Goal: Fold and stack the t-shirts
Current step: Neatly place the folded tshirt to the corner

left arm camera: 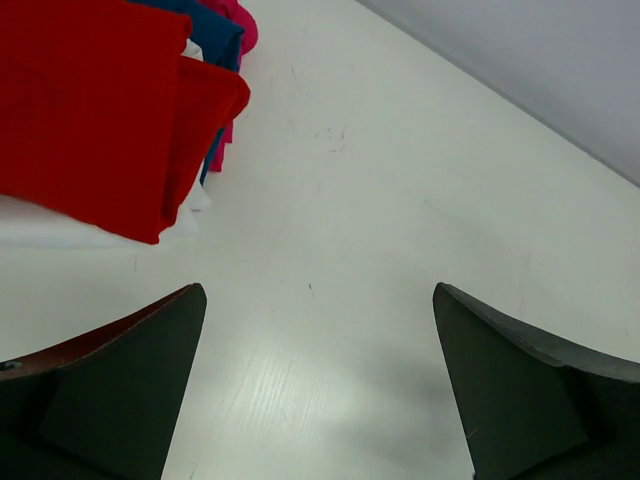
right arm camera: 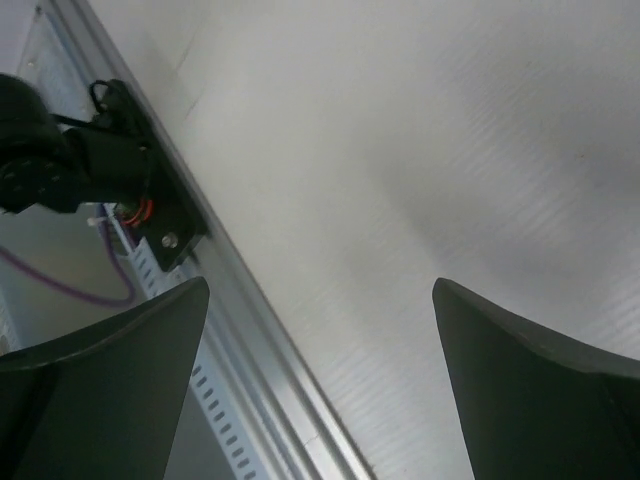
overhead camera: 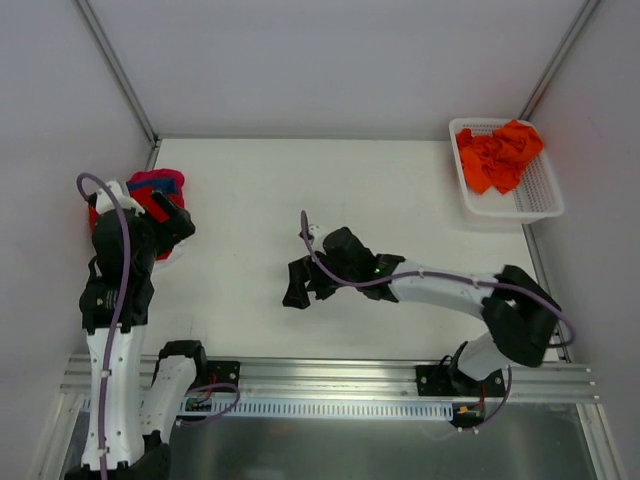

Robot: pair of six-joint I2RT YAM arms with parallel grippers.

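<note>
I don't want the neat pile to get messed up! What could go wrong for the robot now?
1. The left hand hangs open right beside the stack. A careless swing could snag the red t-shirt on top and pull its folds loose.
2. The orange t-shirts lie bunched together in the basket, so the right hand might lift several at once or drag the basket along.

Soft matt cloth at far left in the folded t-shirts (overhead camera: 158, 183); same cloth, crumpled, in the orange t-shirts (overhead camera: 500, 155) far right. Perforated white plastic for the basket (overhead camera: 545, 200). Reads smooth, matt, faintly grained across the table (left arm camera: 400, 200). Brushed metal along the near rail (overhead camera: 330, 378).
</note>
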